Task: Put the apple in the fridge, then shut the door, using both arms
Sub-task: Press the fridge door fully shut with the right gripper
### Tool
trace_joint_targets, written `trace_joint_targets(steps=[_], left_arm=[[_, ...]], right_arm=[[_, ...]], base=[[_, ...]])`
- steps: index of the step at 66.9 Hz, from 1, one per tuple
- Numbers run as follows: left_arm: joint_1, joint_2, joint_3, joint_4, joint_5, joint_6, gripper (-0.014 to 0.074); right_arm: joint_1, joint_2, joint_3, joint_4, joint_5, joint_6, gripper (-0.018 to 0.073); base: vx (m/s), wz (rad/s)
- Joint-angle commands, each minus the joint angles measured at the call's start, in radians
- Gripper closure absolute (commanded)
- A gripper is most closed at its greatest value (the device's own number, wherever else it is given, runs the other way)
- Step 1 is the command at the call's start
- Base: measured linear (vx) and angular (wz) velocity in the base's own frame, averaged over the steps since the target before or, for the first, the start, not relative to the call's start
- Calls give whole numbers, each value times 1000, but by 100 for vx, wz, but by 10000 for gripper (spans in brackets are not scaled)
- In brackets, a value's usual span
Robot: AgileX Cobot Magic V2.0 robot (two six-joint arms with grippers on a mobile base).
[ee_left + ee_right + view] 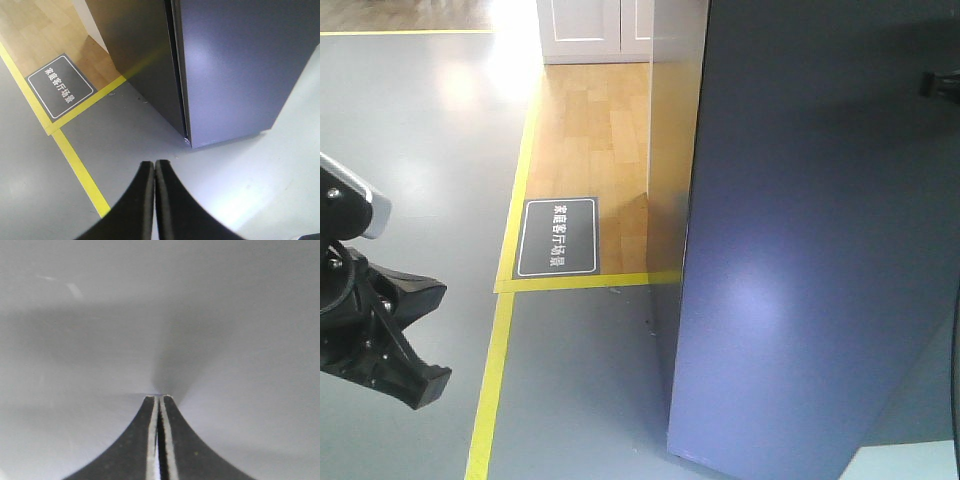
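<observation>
The dark grey-blue fridge (672, 150) stands at the right, and its door (820, 250) stands partly open. A thin seam (176, 75) shows between the door (240, 65) and the fridge side (135, 50). My left gripper (154, 163) is shut on nothing and hangs over the grey floor, short of the fridge's lower corner. Its black body (380, 340) shows at the lower left of the front view. My right gripper (158, 397) is shut, with its tips against a plain grey surface. A bit of the right arm (942, 82) shows at the door's face. The apple is hidden.
A dark floor sign with white characters (557, 236) lies left of the fridge on wooden flooring (590, 120). Yellow tape lines (490, 390) border the grey floor (420, 150). A white panelled cabinet (590, 30) stands at the back.
</observation>
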Motion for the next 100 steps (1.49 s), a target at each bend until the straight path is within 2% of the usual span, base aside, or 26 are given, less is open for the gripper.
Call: trace_joint_targets(steps=[1, 24, 52, 68, 73, 88, 95, 100], left_arm=[[-3, -12, -23, 14, -54, -12, 603], [-3, -12, -23, 14, -54, -12, 603], [-3, -12, -23, 14, -54, -12, 603], [-3, -12, -23, 14, -54, -12, 603], [-3, -12, -23, 14, -54, -12, 603], [-3, -12, -23, 14, -54, -12, 603], [-3, -12, -23, 14, -54, -12, 603], [-3, -12, -23, 14, -54, -12, 603]], right_arm=[[-8, 54, -115, -2, -60, -7, 562], [-8, 273, -325, -15, -14, -7, 562], [-8, 250, -327, -12, 99, -7, 562], [-6, 178, -321, 10, 282, -6, 562], [10, 140, -287, 17, 315, -18, 562], [82, -25, -48, 2, 291, -25, 562], [124, -103, 53, -43, 306, 0, 562], [158, -164, 131, -104, 318, 58, 562]], base=[[0, 0], [0, 0], [0, 0], [0, 0], [0, 0], [0, 0], [0, 0], [0, 0]])
